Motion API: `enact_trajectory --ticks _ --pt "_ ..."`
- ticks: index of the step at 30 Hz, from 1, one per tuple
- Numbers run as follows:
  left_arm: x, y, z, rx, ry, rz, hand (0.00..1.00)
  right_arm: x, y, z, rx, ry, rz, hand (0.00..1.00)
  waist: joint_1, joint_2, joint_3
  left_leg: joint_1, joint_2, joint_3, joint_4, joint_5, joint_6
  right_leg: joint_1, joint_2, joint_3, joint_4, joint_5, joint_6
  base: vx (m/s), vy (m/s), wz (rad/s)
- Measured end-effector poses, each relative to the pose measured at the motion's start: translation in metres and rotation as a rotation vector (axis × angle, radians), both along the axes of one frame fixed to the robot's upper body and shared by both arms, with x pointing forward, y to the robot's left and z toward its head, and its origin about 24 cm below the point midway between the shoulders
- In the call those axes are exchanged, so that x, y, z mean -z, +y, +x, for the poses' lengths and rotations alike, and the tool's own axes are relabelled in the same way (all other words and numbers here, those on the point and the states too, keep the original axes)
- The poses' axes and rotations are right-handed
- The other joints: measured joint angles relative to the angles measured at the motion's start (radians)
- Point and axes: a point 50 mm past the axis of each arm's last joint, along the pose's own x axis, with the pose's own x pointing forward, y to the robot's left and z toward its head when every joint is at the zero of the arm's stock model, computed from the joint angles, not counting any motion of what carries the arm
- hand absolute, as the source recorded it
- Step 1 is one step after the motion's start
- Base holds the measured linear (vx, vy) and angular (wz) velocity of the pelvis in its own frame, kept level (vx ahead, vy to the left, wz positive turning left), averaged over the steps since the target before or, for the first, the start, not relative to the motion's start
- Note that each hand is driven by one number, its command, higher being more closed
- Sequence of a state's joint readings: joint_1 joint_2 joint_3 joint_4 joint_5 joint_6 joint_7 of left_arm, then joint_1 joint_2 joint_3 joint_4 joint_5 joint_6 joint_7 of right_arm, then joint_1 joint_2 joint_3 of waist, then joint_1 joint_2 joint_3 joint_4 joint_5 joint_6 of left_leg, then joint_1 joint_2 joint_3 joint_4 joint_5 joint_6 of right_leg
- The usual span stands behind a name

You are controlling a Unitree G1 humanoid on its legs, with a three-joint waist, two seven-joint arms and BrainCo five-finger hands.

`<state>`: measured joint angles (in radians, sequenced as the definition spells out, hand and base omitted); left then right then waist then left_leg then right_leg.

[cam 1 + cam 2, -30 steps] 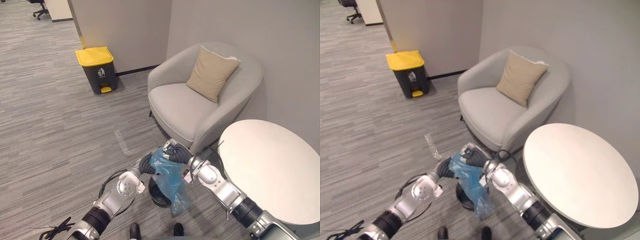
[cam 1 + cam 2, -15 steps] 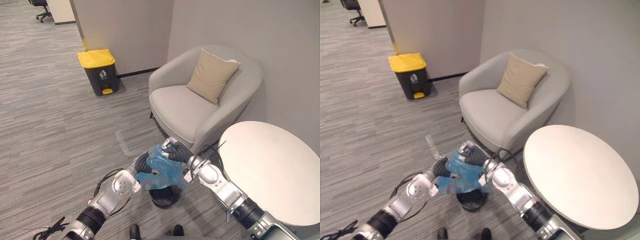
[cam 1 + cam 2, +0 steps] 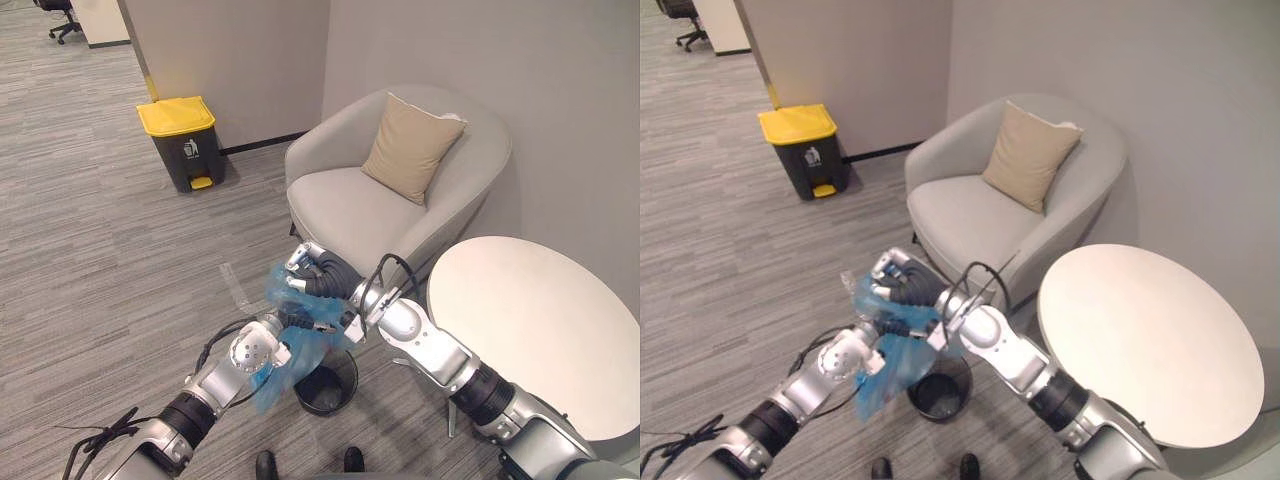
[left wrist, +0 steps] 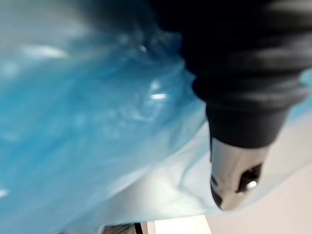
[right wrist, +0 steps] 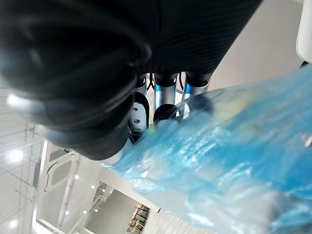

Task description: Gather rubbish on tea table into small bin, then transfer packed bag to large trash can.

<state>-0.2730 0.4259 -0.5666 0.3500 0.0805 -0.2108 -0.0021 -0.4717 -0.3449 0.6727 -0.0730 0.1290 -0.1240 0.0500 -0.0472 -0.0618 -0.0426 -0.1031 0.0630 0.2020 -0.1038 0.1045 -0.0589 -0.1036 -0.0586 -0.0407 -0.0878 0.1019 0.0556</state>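
The robot's right hand (image 3: 318,276) is raised in front of its body, its fingers curled down over the gathered top of a crumpled, see-through blue plastic bag (image 3: 272,380), gripping it. The left hand (image 4: 233,161) sits just below and beside the right hand, pressed into the same bag. The plastic wraps around it, so I cannot tell whether it is gripping. The bag hangs loosely down from the right hand, in the air.

Directly below the hands, a small round black bin (image 3: 341,399) stands on the grey carpeted floor, and the bag's lower end dangles beside its rim. Beyond the hands is a light grey armchair (image 3: 345,205) with a beige square cushion (image 3: 410,146). To the right of the right hand is a round white tabletop (image 3: 535,325). Well beyond the left hand stands a large dark trash can with a yellow lid (image 3: 181,142).
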Motion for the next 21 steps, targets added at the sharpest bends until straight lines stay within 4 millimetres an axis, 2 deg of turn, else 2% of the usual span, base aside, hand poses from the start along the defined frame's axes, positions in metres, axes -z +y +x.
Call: enact_trajectory --ticks 9,17,20,21 --pt "0.009 -0.002 0.000 -0.029 0.025 -0.005 1.00 -0.019 0.012 0.004 -0.017 -0.058 0.025 1.00 0.002 0.003 0.000 0.000 0.002 -0.002 0.000 -0.001 -0.001 -0.001 0.003 0.001 0.000 0.000 -0.001 0.00 0.001 0.00" --pt "0.017 -0.002 -0.006 -0.049 0.066 -0.019 1.00 -0.016 0.011 0.003 -0.014 -0.045 0.026 1.00 0.002 0.007 -0.001 0.001 0.001 -0.002 0.000 -0.001 -0.001 -0.001 0.002 0.001 0.000 0.000 -0.001 0.00 0.000 0.00" --pt "0.025 0.003 -0.012 -0.097 0.107 -0.036 1.00 -0.005 0.011 -0.002 -0.003 0.014 0.058 1.00 -0.001 0.010 -0.002 0.001 0.001 -0.002 0.000 -0.001 -0.001 -0.001 0.002 0.001 0.000 -0.002 -0.001 0.00 0.000 0.00" --pt "0.029 0.005 -0.015 -0.109 0.127 -0.035 1.00 0.002 0.011 -0.004 -0.002 0.040 0.062 0.00 -0.001 0.010 -0.002 0.001 0.001 -0.002 0.000 -0.001 -0.002 0.000 0.002 0.001 0.000 -0.003 -0.002 0.00 0.000 0.00"
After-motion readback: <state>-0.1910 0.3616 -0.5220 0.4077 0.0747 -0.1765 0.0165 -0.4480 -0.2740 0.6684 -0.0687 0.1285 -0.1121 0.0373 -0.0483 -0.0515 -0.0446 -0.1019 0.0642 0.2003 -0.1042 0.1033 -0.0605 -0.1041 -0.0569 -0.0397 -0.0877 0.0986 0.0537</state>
